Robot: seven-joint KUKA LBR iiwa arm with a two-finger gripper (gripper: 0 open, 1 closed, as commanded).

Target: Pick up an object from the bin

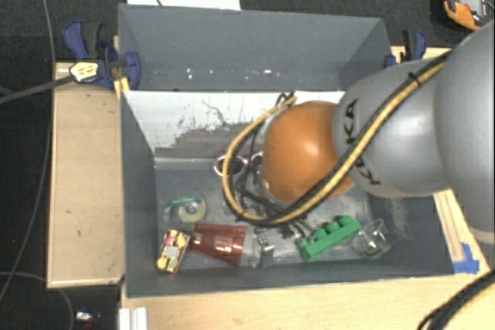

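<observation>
- Camera view: the arm (418, 127) comes in from the right and bends steeply down into the grey bin (139, 166). The bin's tall walls leave little way in except from above.
- Its orange wrist cover (302, 151) and looped cables (236, 158) hang over the middle of the floor.
- The gripper (269, 232) sits beneath that cover, low and near the bin's front wall. The cover masks it from above, so I cannot tell whether the jaws stand wide, narrow, or round anything.
- Nearest to it are a dark red-brown thing (220, 243) lying flat just to the left and a green toy block (329, 236) lying at a slant just to the right. The gripper is between the two, and I cannot tell which is meant.
- Farther left lie a green-and-white ring (186, 207) and, in the front corner, a small yellow-and-red box (172, 251). A clear glassy piece (375, 239) lies right of the block.
- Some of these things lie right against one another, but they are not heaped, which should leave room to close on one alone.
- I judge the pick not yet made, as every piece rests on the floor.
</observation>
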